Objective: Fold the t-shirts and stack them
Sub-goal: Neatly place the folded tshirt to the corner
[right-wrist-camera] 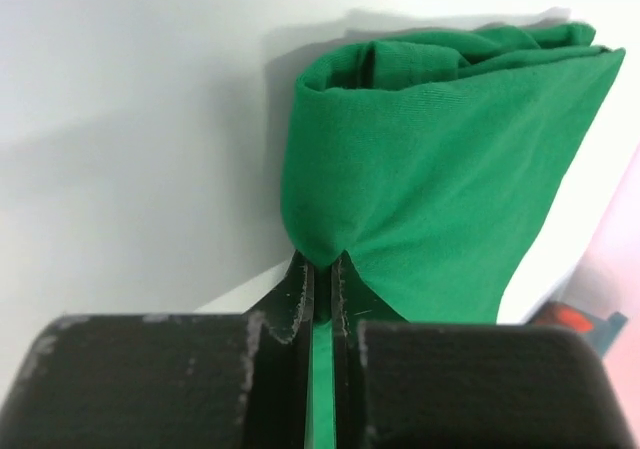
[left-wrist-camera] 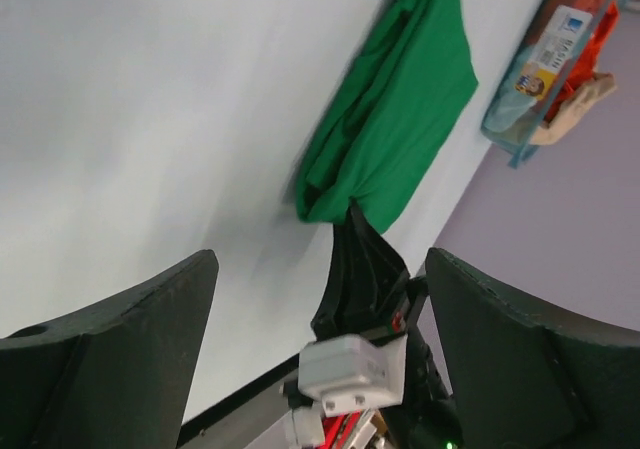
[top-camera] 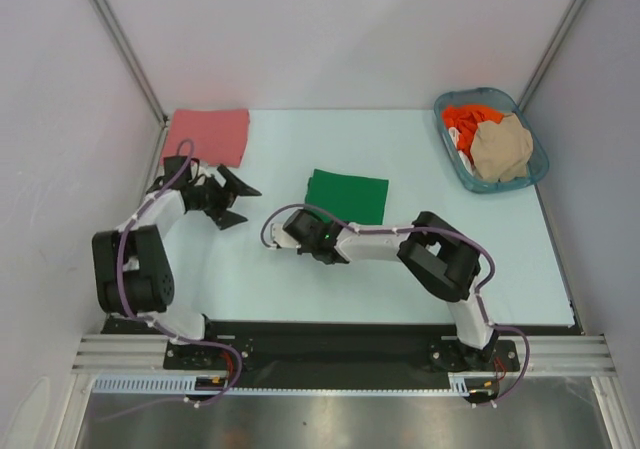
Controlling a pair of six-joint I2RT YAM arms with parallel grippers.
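Step in hand: probably the stacking of the green t-shirt [top-camera: 347, 195], which already lies folded.
Green t-shirt: mid counter [top-camera: 400, 269], a flat rectangle.
Right hand [right-wrist-camera: 322, 267]: fingers together, clamped on the near left corner of the green t-shirt.
Left hand [top-camera: 240, 201]: fingers wide apart, holding nothing, between the green t-shirt and the pink t-shirt [top-camera: 207, 134].
Pink t-shirt: folded, far left corner of the counter.
Basket [top-camera: 452, 161]: far right, holds the orange-red t-shirt [top-camera: 466, 121] and the beige t-shirt [top-camera: 500, 147], both unfolded.
Next move: I think carry the green t-shirt onto the pink one; a one-corner grip may open the fold, so the left hand should support or give way.
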